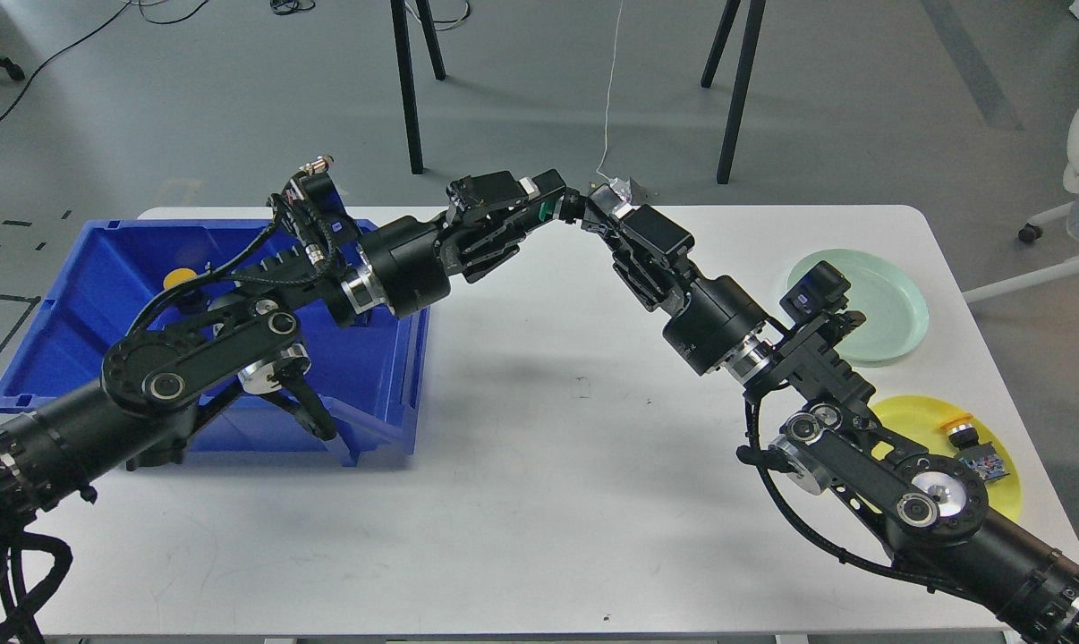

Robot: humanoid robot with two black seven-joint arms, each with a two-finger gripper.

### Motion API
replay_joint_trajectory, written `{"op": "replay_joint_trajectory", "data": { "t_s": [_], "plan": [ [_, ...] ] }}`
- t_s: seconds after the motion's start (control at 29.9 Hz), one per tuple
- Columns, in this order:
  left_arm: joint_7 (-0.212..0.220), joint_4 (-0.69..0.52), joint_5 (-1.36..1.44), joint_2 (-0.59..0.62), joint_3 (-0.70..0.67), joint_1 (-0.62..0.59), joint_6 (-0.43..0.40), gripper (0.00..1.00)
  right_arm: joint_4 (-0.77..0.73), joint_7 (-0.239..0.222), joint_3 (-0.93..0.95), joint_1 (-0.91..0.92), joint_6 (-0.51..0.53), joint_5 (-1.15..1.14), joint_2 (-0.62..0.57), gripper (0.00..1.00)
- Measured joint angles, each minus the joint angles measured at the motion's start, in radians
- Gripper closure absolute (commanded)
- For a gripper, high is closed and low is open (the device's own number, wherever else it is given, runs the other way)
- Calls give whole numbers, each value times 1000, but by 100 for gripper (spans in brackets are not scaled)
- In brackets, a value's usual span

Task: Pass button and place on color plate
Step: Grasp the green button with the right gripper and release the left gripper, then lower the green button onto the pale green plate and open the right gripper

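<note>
Head view shows both my arms meeting high over the white worktop (539, 447), tip to tip near its far edge. My left jaws (564, 207) are closed on the button (550, 211), a small dark part with a green patch showing between the fingers. My right jaws (598, 215) sit right against it from the other side; they look dark and end-on here, so I cannot tell whether they have closed on it or only touch it.

My worry is the handover itself. If the left lets go before the right has a firm hold, the button would likely drop onto the worktop and roll (it looks small and rounded). Two hard fingertips on so small a thing leave little room, and a slight offset could pinch it out sideways.

Next comes the choice of plate. A pale green plate (879, 304), shallow and smooth with a raised rim, lies near the right edge; a yellow plate (915, 420) nearer to me already holds a few small parts and is half hidden by my right arm. A wide swing of that arm could knock either.

At left stands a blue bin (83, 295), hard plastic with sloped walls, with something round and yellow (180, 277) inside it.
</note>
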Motion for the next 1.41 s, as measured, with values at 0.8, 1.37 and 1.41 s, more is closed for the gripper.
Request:
{"op": "replay_joint_trajectory", "data": {
  "t_s": [0.8, 1.37, 1.41],
  "plan": [
    [0, 6, -4, -2, -60, 34, -2, 15, -349, 0, 246, -60, -169, 94, -65, 99],
    [0, 8, -29, -2, -58, 35, -2, 15, -676, 0, 154, -16, -204, 334, -54, 89],
    [0, 8, -29, -2, -58, 35, -2, 15, -676, 0, 145, -12, -205, 339, -52, 85]
  ]
}}
